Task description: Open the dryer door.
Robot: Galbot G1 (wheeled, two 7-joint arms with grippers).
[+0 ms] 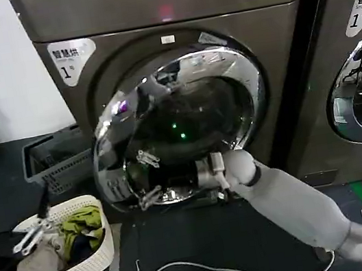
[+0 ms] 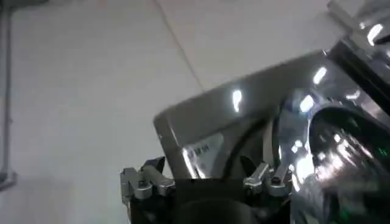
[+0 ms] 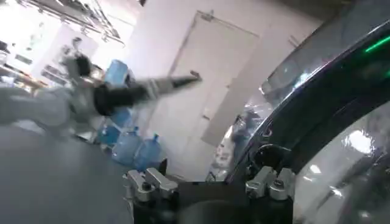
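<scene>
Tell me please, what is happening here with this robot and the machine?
The robot is opening the dryer door. Its right gripper is at the lower edge of the chrome ring, and the door stands partly swung out from the drum. The left gripper waits low on the left, open, above a laundry basket.

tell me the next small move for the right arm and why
Probably keep swinging the door outward toward the robot's left. It stands partly open, its chrome ring away from the dryer front, with the right end effector at its lower edge. The left end effector waits over the basket.
</scene>
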